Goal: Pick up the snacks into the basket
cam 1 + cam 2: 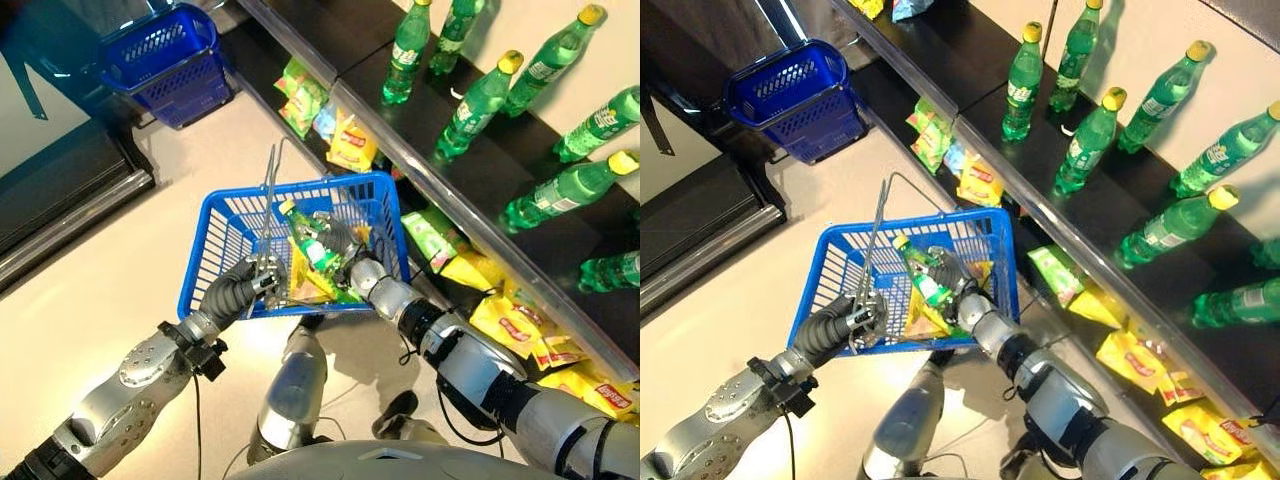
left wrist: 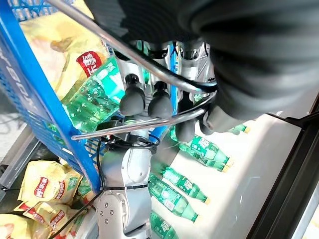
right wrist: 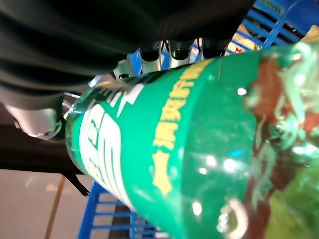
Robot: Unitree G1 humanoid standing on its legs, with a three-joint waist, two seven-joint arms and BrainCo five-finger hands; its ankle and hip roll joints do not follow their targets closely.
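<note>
Right hand [image 1: 362,277] round green bottle [image 1: 310,243], inside blue basket [image 1: 228,225]

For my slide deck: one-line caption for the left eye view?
Left hand holds blue basket by its handle while right hand lowers a green bottle inside.

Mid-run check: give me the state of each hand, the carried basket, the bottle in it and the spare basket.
Left robot hand: curled round the basket's wire handles.
Right robot hand: inside the basket, fingers hidden by the bottle.
Blue basket: held off the floor, tilted.
Green bottle: capped, held in the basket above yellow snack bags.
Second blue basket: on the floor.
</note>
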